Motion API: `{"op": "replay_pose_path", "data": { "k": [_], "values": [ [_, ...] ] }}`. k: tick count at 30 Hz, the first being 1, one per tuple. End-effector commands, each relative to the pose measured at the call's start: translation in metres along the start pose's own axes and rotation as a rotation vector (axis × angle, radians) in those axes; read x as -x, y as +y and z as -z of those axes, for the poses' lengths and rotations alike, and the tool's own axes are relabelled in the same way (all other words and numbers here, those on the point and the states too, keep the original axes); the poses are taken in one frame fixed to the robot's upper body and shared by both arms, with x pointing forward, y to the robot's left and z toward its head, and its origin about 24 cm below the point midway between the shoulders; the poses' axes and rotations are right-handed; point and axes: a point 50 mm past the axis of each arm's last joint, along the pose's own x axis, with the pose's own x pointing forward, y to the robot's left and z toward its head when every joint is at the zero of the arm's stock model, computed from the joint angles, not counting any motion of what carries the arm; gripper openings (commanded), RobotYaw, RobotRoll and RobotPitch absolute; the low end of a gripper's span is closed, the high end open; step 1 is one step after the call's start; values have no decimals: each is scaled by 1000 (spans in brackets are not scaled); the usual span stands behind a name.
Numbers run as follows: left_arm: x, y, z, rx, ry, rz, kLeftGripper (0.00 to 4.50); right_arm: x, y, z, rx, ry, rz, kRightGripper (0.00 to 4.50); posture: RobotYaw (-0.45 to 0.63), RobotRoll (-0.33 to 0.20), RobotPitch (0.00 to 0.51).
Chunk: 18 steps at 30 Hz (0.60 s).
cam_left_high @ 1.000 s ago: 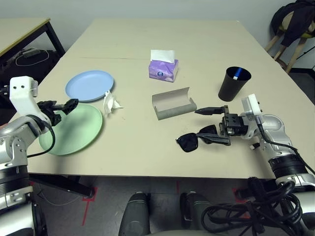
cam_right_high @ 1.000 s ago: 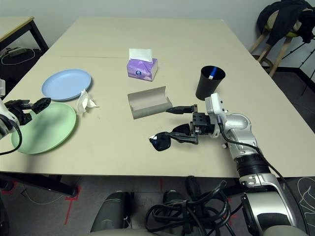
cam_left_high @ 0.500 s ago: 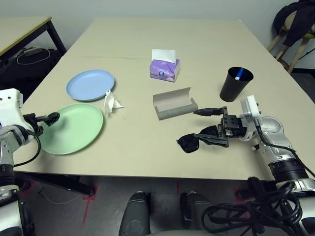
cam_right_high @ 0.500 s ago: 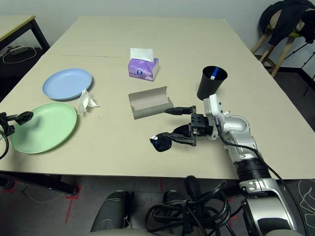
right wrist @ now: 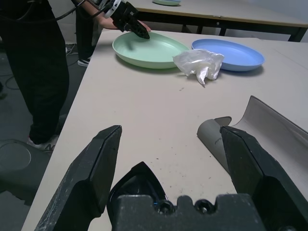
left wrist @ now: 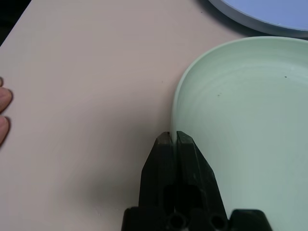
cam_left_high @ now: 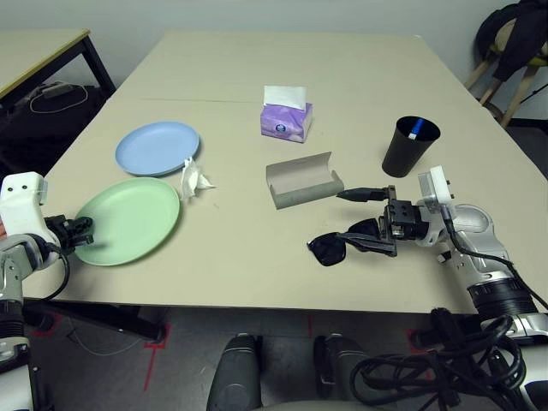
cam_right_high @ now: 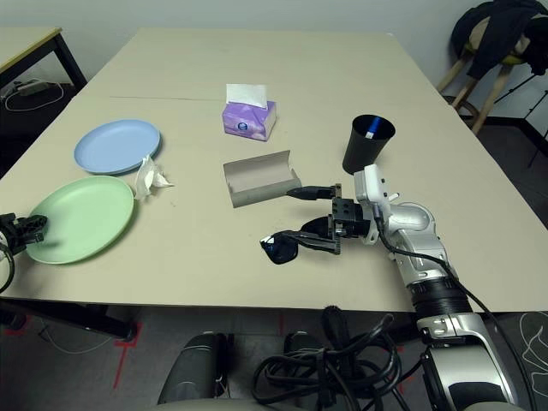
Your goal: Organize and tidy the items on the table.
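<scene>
Pale green plate [cam_left_high: 128, 221] sits at the table's [cam_left_high: 360, 77] left-front, and my left gripper [cam_left_high: 80, 229] is clenched on its near-left rim; wrist cam shows both fingers pinched together w/ the rim between them. A person's fingertips [left wrist: 4, 115] rest on the tabletop just beside that spot. Light blue plate [cam_left_high: 157, 147] lies behind the green one, apart from it. Crumpled white tissue [cam_left_high: 194, 179] sits just right of both plates. Purple tissue box [cam_left_high: 286, 120] stands further back, mid-table. Grey glasses case [cam_left_high: 303, 179] lies open near centre. Black sunglasses [cam_left_high: 328, 249] rest on the table in front of the case. My right gripper [cam_left_high: 364, 216] hangs over the sunglasses' right end, fingers spread wide, nothing held. Black cup [cam_left_high: 408, 146] stands behind it, w/ a blue-and-white pen [cam_left_high: 414, 129] inside.
</scene>
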Motion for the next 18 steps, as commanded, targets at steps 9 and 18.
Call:
{"op": "replay_pose_path", "data": {
  "k": [9,18],
  "values": [
    [10,-13,-9,39,-33,35,26,-5,-3,-3,33,-1,-10,4500,135,0,60],
    [31,-3,-16,126,-98,-9,26,-7,-4,-3,34,-10,-3,4500,145,0,61]
  ]
}}
